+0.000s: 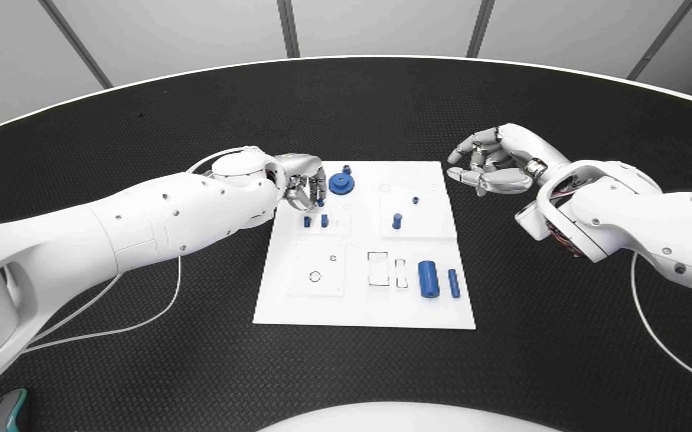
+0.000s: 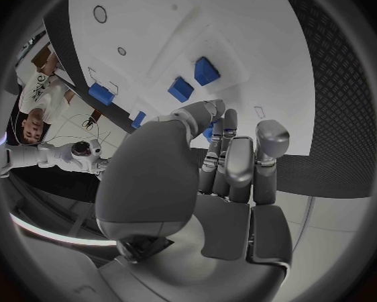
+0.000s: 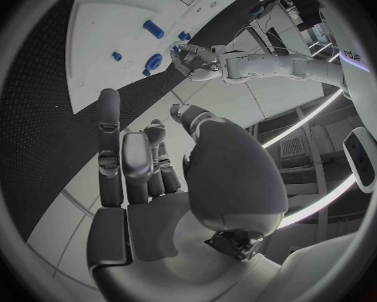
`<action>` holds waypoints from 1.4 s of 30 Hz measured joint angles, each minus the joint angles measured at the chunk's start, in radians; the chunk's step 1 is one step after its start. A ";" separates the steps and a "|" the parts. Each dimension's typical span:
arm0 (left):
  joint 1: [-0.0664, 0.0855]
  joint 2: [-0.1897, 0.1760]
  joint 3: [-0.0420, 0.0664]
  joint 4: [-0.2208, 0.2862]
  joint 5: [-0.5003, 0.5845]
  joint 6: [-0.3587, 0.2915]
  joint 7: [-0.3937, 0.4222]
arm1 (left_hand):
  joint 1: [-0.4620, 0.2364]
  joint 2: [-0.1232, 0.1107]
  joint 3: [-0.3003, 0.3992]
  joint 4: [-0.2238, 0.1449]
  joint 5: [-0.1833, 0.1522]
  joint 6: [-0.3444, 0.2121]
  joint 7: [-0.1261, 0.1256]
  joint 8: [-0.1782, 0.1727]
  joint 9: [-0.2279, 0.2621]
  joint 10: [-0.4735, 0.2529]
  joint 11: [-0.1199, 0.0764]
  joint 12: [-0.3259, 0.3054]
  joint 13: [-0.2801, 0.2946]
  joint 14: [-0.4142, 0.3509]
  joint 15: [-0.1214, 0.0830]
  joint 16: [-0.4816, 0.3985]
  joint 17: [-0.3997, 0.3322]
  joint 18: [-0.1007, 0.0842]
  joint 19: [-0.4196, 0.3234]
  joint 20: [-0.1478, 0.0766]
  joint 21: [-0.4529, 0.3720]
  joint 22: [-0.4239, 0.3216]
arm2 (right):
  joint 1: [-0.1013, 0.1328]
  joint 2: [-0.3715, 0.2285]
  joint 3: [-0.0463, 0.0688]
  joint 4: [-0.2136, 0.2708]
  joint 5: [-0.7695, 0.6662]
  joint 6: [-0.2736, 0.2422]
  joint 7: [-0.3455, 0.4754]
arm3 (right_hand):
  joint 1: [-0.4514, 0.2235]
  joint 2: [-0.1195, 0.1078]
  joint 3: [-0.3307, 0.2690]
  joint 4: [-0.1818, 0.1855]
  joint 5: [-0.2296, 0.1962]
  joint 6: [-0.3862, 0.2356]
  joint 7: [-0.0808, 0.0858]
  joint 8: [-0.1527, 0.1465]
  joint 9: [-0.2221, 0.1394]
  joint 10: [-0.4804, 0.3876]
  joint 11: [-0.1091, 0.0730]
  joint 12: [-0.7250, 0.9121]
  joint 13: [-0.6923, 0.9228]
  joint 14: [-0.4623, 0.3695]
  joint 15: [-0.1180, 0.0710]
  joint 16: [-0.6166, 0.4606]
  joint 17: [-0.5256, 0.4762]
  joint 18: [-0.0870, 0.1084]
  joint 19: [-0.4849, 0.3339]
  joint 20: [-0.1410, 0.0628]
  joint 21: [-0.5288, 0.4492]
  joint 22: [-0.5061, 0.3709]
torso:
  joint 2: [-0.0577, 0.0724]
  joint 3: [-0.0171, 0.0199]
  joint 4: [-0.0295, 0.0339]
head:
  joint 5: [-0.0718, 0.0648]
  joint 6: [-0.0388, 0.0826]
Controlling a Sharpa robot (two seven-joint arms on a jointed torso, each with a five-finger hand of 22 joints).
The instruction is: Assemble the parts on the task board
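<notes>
While my left robot hand (image 1: 296,180) hovers with curled fingers, apparently holding nothing, at the task board (image 1: 368,287) edge on the counter beside the round blue part (image 1: 340,183), my right robot hand (image 1: 495,160) waits curled, so I judge grasping comes next.

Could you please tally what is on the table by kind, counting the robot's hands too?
Hands: 2 (left hand, right hand)
Task board: 1
Blue parts plainly visible: 9
Total: 12
</notes>
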 measured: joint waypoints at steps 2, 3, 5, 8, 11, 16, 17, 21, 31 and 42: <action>0.000 0.000 0.000 0.000 0.000 0.000 -0.001 | -0.004 -0.004 0.001 -0.004 0.000 -0.005 0.001 -0.004 -0.003 0.000 0.000 -0.004 0.000 0.000 0.000 -0.001 -0.008 0.000 -0.006 0.002 -0.003 -0.005 | 0.000 0.000 0.000 0.000 0.000 0.000 0.000 | 0.000 0.000 0.000 0.000 0.000 0.000 0.000 0.000 0.000 0.000 0.000 0.000 0.000 0.000 0.000 0.000 0.000 0.000 0.000 0.000 0.000 0.000 | 0.000 0.0000 0.0000 | 0.000 0.000; 0.000 -0.001 0.000 0.000 0.000 0.000 -0.002 | -0.004 -0.004 0.000 -0.006 0.000 -0.009 0.001 -0.005 -0.003 0.000 0.000 -0.005 0.000 0.000 0.000 -0.001 -0.010 0.000 -0.008 0.001 -0.003 -0.006 | 0.000 0.000 0.000 0.000 0.000 -0.001 0.000 | 0.000 0.000 0.000 0.000 0.000 0.000 0.000 0.000 0.000 0.000 0.000 0.000 0.000 0.000 0.000 0.000 0.000 0.000 0.000 0.000 0.000 0.000 | 0.000 -0.0001 0.0000 | 0.000 -0.001; 0.000 -0.001 0.000 -0.001 0.000 -0.001 -0.003 | -0.004 -0.004 0.000 -0.006 0.000 -0.010 0.003 -0.011 -0.004 0.000 0.000 -0.008 0.001 -0.005 0.005 -0.007 -0.016 0.000 -0.009 0.002 -0.008 -0.011 | 0.000 0.000 0.000 0.000 0.000 -0.001 0.000 | 0.000 0.000 0.000 0.000 0.000 0.000 0.000 0.000 0.000 0.000 0.000 0.000 -0.002 0.000 0.000 0.000 -0.001 0.000 0.000 0.000 0.000 -0.001 | 0.000 -0.0001 0.0000 | 0.000 -0.001; 0.000 -0.004 0.000 -0.003 0.000 -0.004 -0.006 | -0.004 -0.004 0.000 -0.006 0.000 -0.014 0.003 -0.011 -0.006 0.002 0.003 -0.009 0.001 -0.005 0.005 -0.007 -0.019 0.000 -0.009 0.002 -0.008 -0.014 | 0.000 0.000 0.000 0.000 0.000 -0.002 0.000 | 0.000 0.000 0.000 0.000 0.000 0.000 0.000 0.000 0.000 0.000 0.000 -0.006 -0.006 0.000 0.000 -0.004 -0.004 0.000 0.000 0.000 -0.006 -0.004 | 0.000 -0.0002 0.0000 | 0.000 0.000; 0.000 -0.008 0.000 -0.003 0.000 -0.012 -0.009 | -0.004 -0.004 0.003 -0.008 0.000 -0.020 0.005 -0.016 -0.006 0.004 0.004 -0.013 0.001 -0.005 0.005 -0.007 -0.021 0.000 -0.012 0.005 -0.008 -0.015 | 0.000 0.000 0.000 -0.001 0.000 -0.002 -0.001 | 0.000 0.000 0.004 -0.004 0.000 -0.006 0.001 0.000 0.000 -0.024 0.003 -0.030 -0.030 0.000 0.000 -0.012 -0.009 0.000 -0.004 0.004 -0.017 -0.011 | 0.000 -0.0003 0.0000 | 0.000 0.000; 0.000 -0.032 0.000 0.004 0.004 -0.051 -0.015 | -0.004 -0.004 0.003 -0.008 0.000 -0.020 0.005 -0.016 -0.007 0.000 0.007 -0.015 0.003 -0.005 0.005 -0.010 -0.022 0.000 -0.016 0.002 -0.011 -0.019 | 0.000 0.002 0.000 -0.008 0.000 0.007 -0.004 | 0.024 -0.001 0.047 -0.010 0.000 -0.008 0.000 0.010 -0.004 -0.130 0.002 -0.274 -0.244 -0.027 -0.002 -0.098 -0.081 0.000 -0.020 0.002 -0.044 -0.021 | -0.001 -0.0009 0.0000 | -0.003 0.005; 0.001 -0.039 0.000 0.007 0.013 -0.061 -0.016 | -0.007 -0.002 0.003 -0.008 0.000 -0.019 0.006 -0.016 -0.007 0.002 0.009 -0.017 0.003 -0.005 0.005 -0.010 -0.022 0.000 -0.016 0.002 -0.014 -0.020 | 0.000 0.002 0.000 -0.011 -0.001 0.010 -0.006 | 0.036 -0.003 0.061 -0.019 -0.010 -0.007 0.001 0.010 -0.009 -0.130 0.002 -0.345 -0.302 -0.027 -0.002 -0.109 -0.085 0.000 -0.020 0.002 -0.048 -0.020 | -0.001 -0.0009 0.0000 | -0.005 0.007; 0.008 -0.074 0.000 0.026 0.079 -0.105 -0.023 | -0.042 -0.004 -0.005 0.009 0.000 -0.005 0.012 -0.014 -0.006 0.003 0.011 -0.026 0.005 -0.029 0.011 -0.038 -0.079 0.000 -0.044 0.007 -0.050 -0.062 | 0.000 0.004 0.000 -0.022 -0.046 0.029 -0.019 | 0.064 0.000 0.087 -0.046 -0.051 0.009 0.009 -0.015 -0.030 -0.097 0.012 -0.499 -0.432 -0.020 0.003 -0.110 -0.071 0.000 -0.017 0.004 -0.050 -0.007 | -0.005 -0.0014 0.0000 | -0.013 0.014; 0.054 -0.221 0.000 0.157 0.460 -0.196 -0.046 | -0.075 -0.014 -0.051 0.060 -0.003 -0.003 0.011 0.005 0.004 -0.028 0.024 -0.060 0.003 -0.169 0.017 -0.227 -0.390 0.039 -0.179 0.009 -0.283 -0.319 | 0.000 0.045 0.000 -0.062 -0.399 0.124 -0.122 | 0.088 0.004 0.133 -0.095 -0.161 0.046 0.015 -0.094 -0.075 -0.082 0.029 -0.753 -0.631 0.004 0.011 0.002 0.035 0.000 0.031 0.012 0.103 0.131 | -0.020 -0.0010 -0.0005 | -0.042 0.034; 0.069 -0.347 0.000 0.343 1.022 -0.249 0.125 | -0.066 -0.013 -0.058 0.067 -0.003 -0.004 0.012 0.012 0.006 -0.034 0.030 -0.062 -0.007 -0.205 0.023 -0.302 -0.463 0.038 -0.181 0.010 -0.348 -0.373 | -0.003 0.164 0.000 -0.161 -0.690 0.208 -0.190 | 0.088 0.004 0.143 -0.111 -0.172 0.063 0.013 -0.121 -0.086 -0.075 0.036 -0.833 -0.707 0.004 0.018 0.074 0.101 -0.016 0.054 0.018 0.204 0.218 | -0.034 -0.0004 0.0009 | -0.058 0.052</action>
